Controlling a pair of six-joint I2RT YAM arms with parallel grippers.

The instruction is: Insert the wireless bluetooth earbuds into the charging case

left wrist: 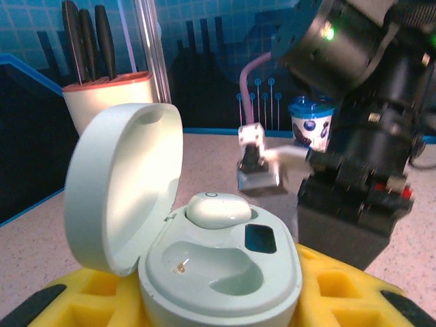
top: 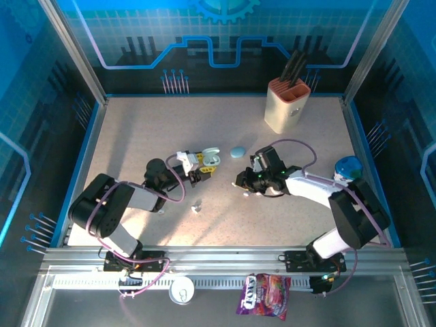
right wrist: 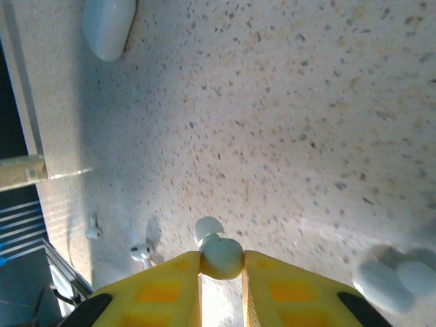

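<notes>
Pale green clamshell charging case (left wrist: 225, 272) was held with its lid open and upright between the yellow foam fingers (left wrist: 334, 286) of the left gripper (top: 203, 167), the jaws clamped on the case's base. One glossy white seated earbud (left wrist: 218, 210) was noted in the case's far socket; the near socket was unfilled.

To the right of the case, the right gripper (right wrist: 221, 264) was a little above the speckled beige tabletop (top: 136, 136), jaws pinched on a pale pinched earbud (right wrist: 221, 255). A white rounded piece touching it could not be resolved as separate or not.

Two loose white earbuds (top: 197, 205) lay on the near side of the case. A closed blue-green oval case (top: 237, 152) lay just right of it. A beige knife block (top: 286, 103) stood well beyond the case, to its right.
</notes>
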